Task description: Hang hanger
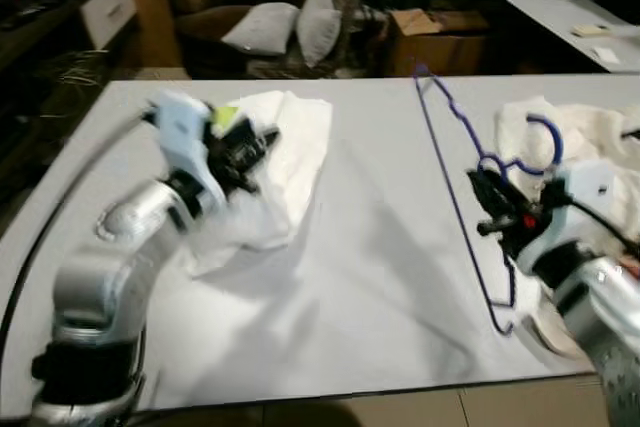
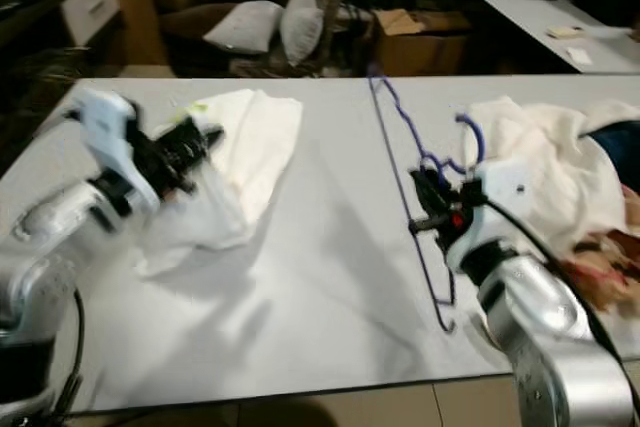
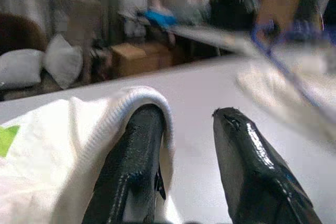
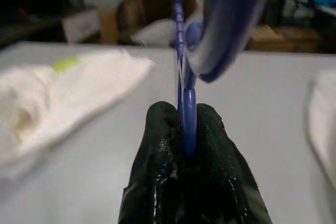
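Head views: white table [image 1: 380, 277]; blue wire hanger [image 1: 455, 162] tilted up off its right half, hook beside a heap of white laundry [image 1: 590, 147]. Right gripper [image 1: 497, 209] pinches the hanger near the hook. Left gripper [image 1: 248, 152] sits at a white garment [image 1: 290, 152] with a green tag, on the table's left half.

Left wrist view: fingers [image 3: 131, 177] spread, the garment's ribbed edge draped over one.

Right wrist view: fingers [image 4: 157, 145] pressed together on the blue hanger wire.
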